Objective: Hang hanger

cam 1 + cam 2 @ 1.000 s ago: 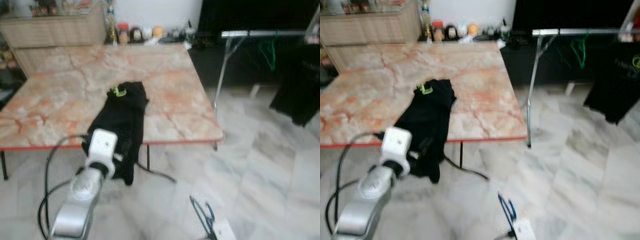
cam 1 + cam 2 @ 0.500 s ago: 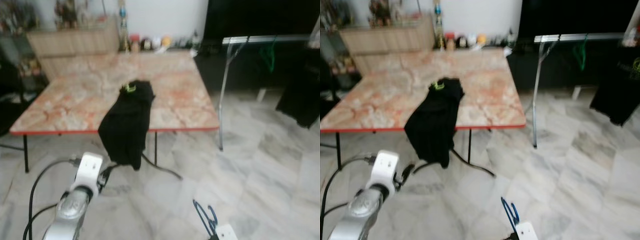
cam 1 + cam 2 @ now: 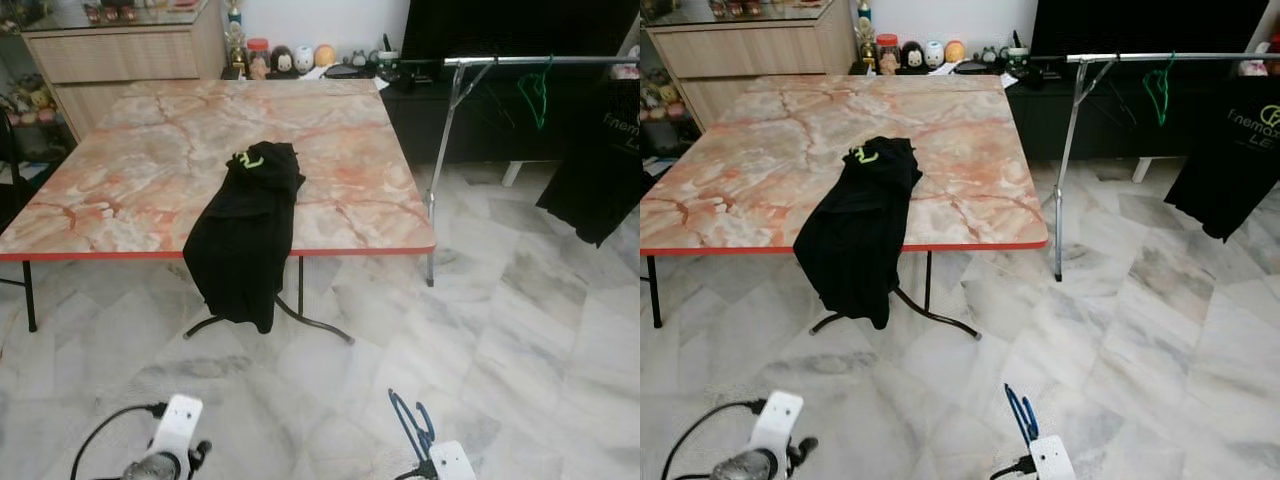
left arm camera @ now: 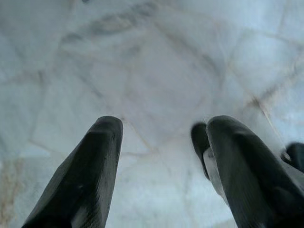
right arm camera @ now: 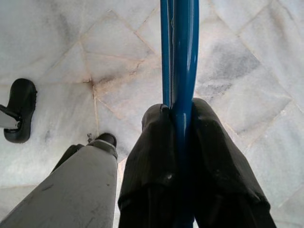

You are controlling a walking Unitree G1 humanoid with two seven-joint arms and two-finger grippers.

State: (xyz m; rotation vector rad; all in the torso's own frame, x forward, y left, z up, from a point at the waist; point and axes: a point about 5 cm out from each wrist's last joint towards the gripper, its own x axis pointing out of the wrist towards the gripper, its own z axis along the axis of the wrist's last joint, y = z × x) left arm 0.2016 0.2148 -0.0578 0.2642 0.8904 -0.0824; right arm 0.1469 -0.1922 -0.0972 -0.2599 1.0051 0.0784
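Now the left arm has dropped low, away from the black shirt [image 3: 245,235] on the table [image 3: 120,200]. Down by the floor, the right gripper [image 5: 176,142] squeezes a thin blue hanger [image 5: 178,57], which points straight out past its fingers, top cut off. The left gripper [image 4: 161,156] hangs spread and empty.

The left arm [image 3: 172,442] ended in a white boxy wrist block above a silver joint, with a black cable looping off it. The right arm [image 3: 1050,458] showed a matching white block with a black lead. Each gripper had two long, matte black, rounded fingers [image 4: 80,175]. Beside the right gripper's fingers [image 5: 152,180] sat a grey leg and black foot.
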